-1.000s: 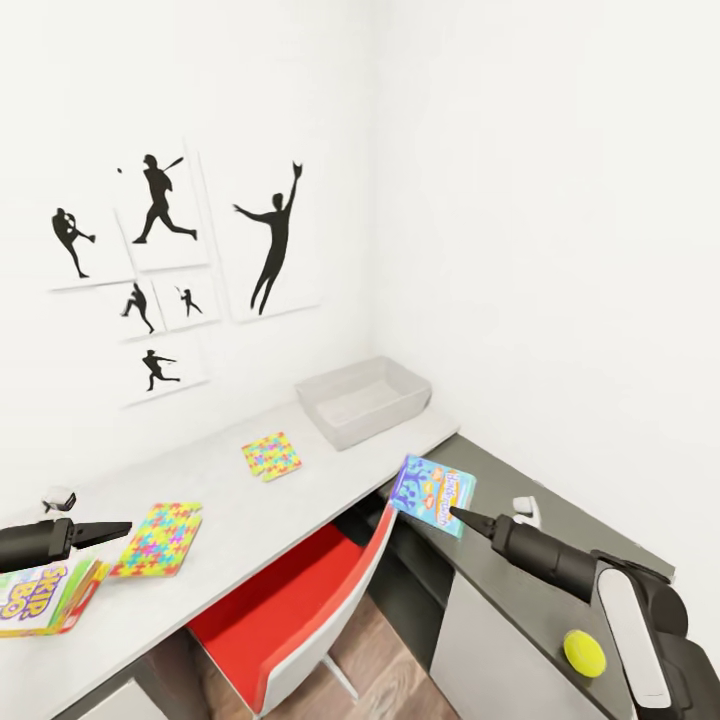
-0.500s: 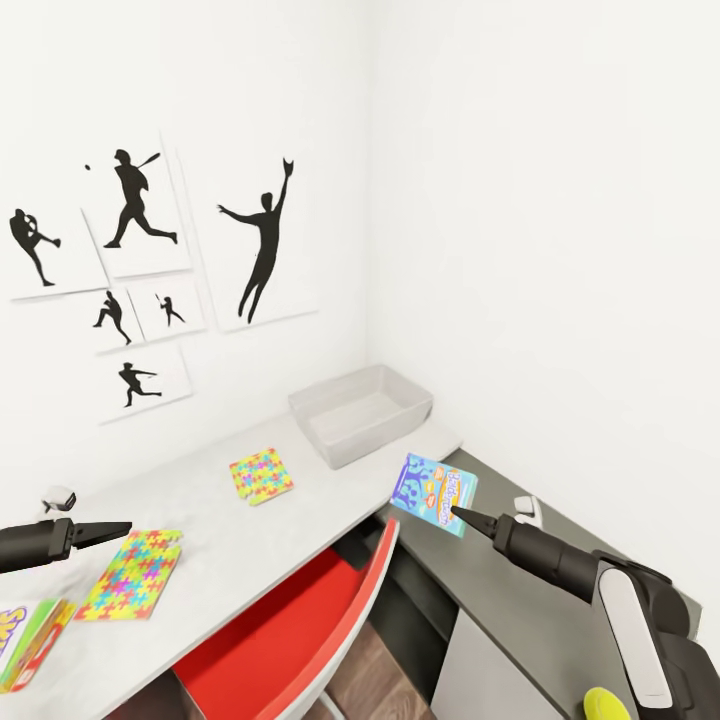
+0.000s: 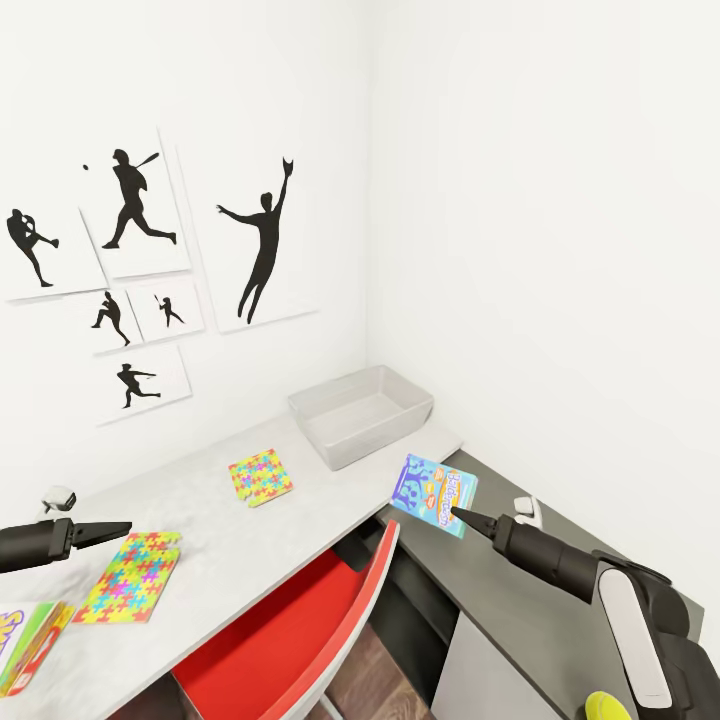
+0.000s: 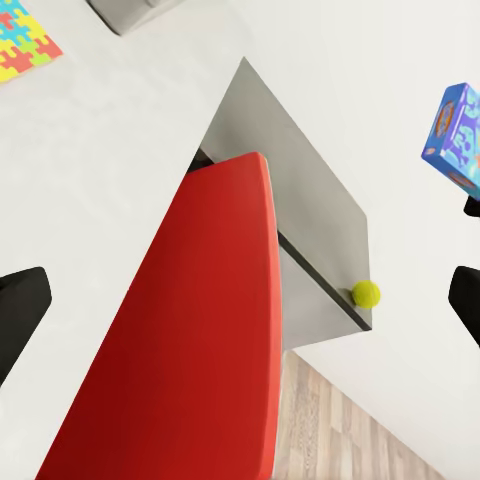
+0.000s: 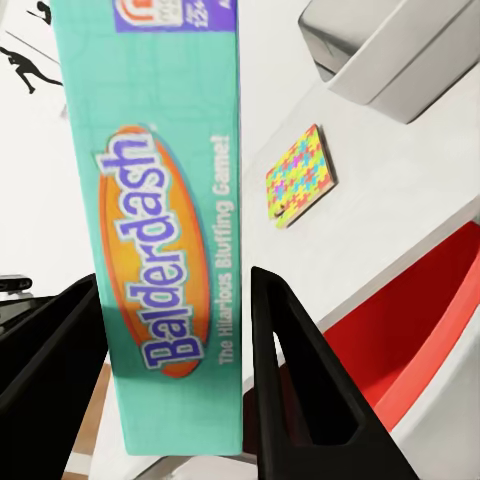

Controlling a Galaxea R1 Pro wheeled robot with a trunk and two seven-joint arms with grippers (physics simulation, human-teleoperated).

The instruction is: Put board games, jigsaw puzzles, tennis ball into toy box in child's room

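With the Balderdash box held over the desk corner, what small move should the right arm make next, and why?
Probably carry it forward toward the toy box. The right gripper is shut on the Balderdash box, which hangs short of the bin, and the bin looks empty.

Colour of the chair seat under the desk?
Red; the chair shows it best in the left wrist view.

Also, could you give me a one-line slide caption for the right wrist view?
Right gripper clamps the Balderdash game box edge-on above the pale desk, jigsaw puzzle and grey toy box beyond.
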